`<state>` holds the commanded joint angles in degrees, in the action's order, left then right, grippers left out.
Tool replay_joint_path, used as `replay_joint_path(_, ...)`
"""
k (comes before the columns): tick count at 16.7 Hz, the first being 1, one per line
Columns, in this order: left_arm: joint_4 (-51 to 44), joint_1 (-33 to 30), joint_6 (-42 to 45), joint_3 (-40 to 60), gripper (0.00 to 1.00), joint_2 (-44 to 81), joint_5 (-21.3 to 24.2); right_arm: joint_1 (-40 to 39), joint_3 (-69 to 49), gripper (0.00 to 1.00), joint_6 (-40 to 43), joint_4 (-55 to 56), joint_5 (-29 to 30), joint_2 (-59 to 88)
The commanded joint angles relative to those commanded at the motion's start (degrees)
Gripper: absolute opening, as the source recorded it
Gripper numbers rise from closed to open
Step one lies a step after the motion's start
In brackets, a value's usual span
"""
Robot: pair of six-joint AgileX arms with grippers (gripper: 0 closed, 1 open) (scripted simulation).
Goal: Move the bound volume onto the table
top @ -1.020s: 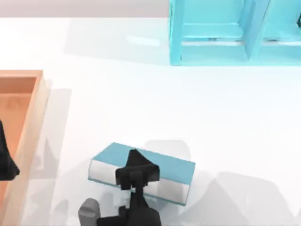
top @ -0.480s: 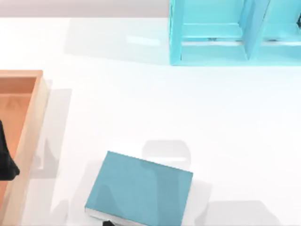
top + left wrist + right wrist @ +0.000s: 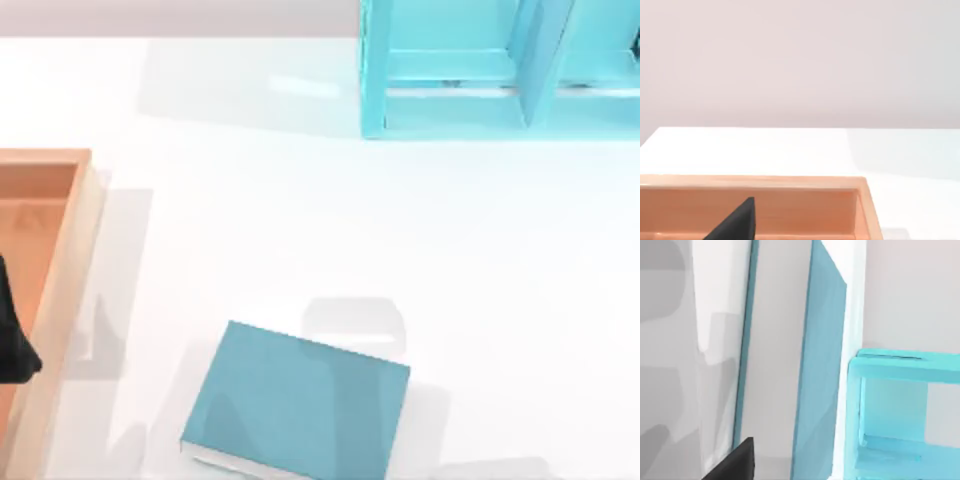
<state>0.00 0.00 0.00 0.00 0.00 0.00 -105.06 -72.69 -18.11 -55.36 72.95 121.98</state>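
Note:
The bound volume (image 3: 296, 405), a thick teal-blue book, lies flat with its cover up on the white table (image 3: 300, 230), near the front edge and a little left of the middle. In the right wrist view the bound volume (image 3: 772, 365) is seen edge-on, white pages between teal covers, and a dark tip of my right gripper (image 3: 735, 462) sits close in front of it without touching. My left arm (image 3: 12, 340) is parked over the tray at the table's left, and a dark tip of the left gripper (image 3: 735, 222) hangs above the tray floor.
An orange-brown wooden tray (image 3: 62, 290) with a raised rim stands at the left edge; its rim (image 3: 790, 182) crosses the left wrist view. A light cyan shelf unit (image 3: 500, 70) with dividers stands at the back right, the same shelf unit (image 3: 900, 410) showing beyond the book.
One second ago my right gripper was on the book, which showed its white page edge. The book now lies cover-up, and the right gripper has drawn back past the front edge.

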Motion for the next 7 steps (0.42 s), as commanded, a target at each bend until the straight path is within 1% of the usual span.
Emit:
replay_joint_path(3, 0.0, 0.0, 0.0, 0.0, 1.00, 0.0, 0.0, 0.4, -2.3, 1.00, -7.1, -8.8, 0.3, 0.8)
replay_joint_path(5, 0.0, 0.0, 0.0, 0.0, 1.00, 0.0, 0.0, 0.7, -3.2, 1.00, -9.3, -11.7, 0.5, 1.0)
replay_joint_path(7, 0.0, 0.0, 0.0, 0.0, 1.00, 0.0, 0.0, 0.8, -3.3, 1.00, -9.7, -12.2, 0.5, 1.1)
